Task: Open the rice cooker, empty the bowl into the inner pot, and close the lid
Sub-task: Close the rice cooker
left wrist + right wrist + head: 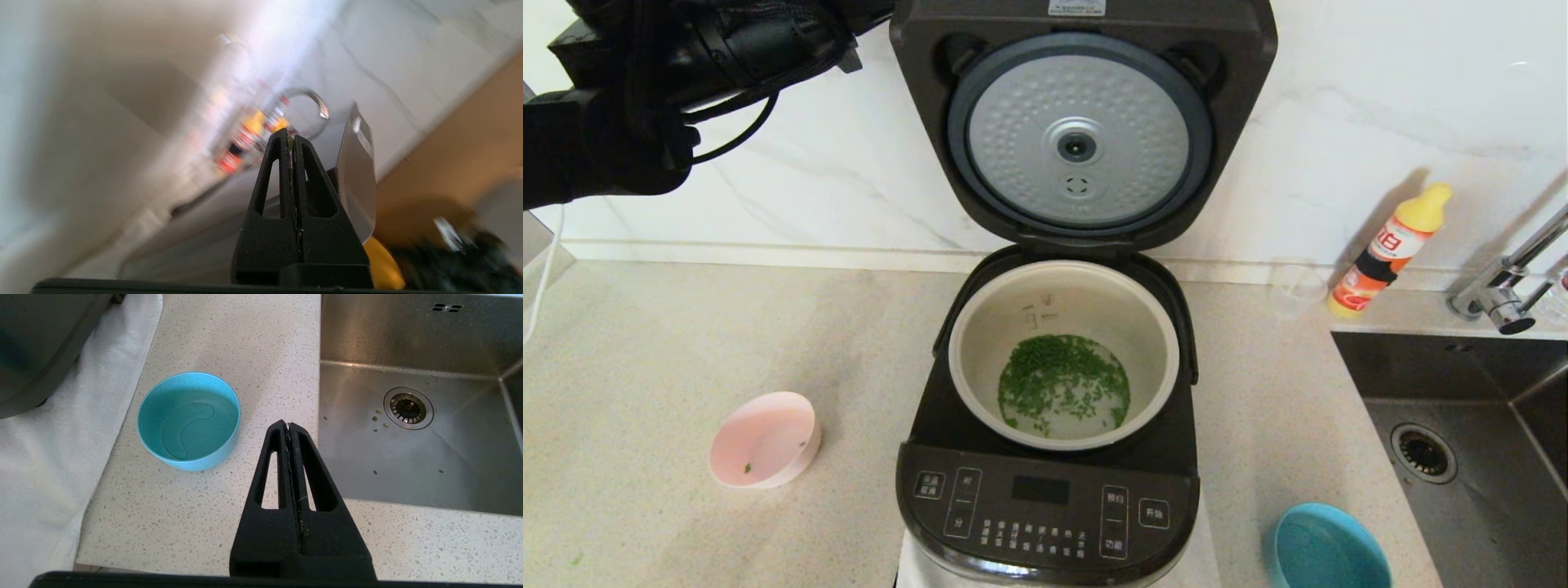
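Head view: rice cooker [1045,506] mid-counter on white cloth [36,465], lid [1081,122] swung up against marble wall, dimpled silver disc facing out. Inner pot [1063,355] seated in cooker, green bits and water at bottom. Pink bowl [764,439] to cooker's left, nearly empty. Left gripper [291,141] raised high at upper left, fingers pressed together, holding nothing. Right gripper [289,428] closed too, over counter edge between blue bowl [188,420] and sink [408,457].
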`<state>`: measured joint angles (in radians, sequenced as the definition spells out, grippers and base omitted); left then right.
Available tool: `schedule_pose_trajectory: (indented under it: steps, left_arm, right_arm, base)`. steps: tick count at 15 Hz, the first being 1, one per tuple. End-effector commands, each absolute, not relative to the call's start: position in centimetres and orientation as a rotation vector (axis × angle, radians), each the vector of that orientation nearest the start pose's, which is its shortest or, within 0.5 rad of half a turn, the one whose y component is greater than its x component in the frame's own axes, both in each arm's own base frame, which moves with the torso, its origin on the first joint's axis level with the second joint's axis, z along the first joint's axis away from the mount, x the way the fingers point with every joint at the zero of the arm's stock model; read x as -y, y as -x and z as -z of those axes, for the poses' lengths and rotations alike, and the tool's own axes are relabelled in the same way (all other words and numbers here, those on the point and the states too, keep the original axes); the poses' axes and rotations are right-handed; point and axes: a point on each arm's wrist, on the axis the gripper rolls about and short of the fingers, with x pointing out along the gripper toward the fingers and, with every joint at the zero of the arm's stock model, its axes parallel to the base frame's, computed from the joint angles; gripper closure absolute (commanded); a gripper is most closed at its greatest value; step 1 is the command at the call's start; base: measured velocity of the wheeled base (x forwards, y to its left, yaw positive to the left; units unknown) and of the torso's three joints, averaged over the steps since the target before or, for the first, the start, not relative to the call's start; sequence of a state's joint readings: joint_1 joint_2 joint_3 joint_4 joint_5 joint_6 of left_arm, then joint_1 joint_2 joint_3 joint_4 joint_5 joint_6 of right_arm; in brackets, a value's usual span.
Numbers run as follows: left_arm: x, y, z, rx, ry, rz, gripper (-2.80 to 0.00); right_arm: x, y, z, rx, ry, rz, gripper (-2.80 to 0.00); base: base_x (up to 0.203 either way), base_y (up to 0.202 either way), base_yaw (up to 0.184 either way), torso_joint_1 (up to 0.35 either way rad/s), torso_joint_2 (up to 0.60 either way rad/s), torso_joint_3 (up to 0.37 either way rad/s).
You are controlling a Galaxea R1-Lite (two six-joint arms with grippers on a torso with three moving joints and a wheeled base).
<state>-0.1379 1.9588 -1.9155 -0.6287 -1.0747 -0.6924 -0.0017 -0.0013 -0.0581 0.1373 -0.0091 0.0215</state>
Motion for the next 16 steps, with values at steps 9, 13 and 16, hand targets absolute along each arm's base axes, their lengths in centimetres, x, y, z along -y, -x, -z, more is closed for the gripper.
schedule_pose_trajectory:
  steps: [9,13,16]
  left_arm:
    - [6.1,-32.7,-38.1,-0.145,0.338,1.477,0.00]
    - [6.1,-32.7,-35.4,-0.239,0.399,1.467,0.00]
    - [6.4,-33.1,-32.7,-0.319,0.457,1.449,0.00]
  right_arm:
    - [0.0,2.8,-7.7,-0.080,-0.021,0.012,0.00]
    - [0.0,2.8,-7.7,-0.080,-0.021,0.012,0.00]
    - [0.0,2.8,-7.7,-0.080,-0.021,0.012,0.00]
  base:
    - [0.000,0.000,0.000,0.000,0.00,0.000]
    - [0.000,0.000,0.000,0.000,0.00,0.000]
    - [0.000,0.000,0.000,0.000,0.00,0.000]
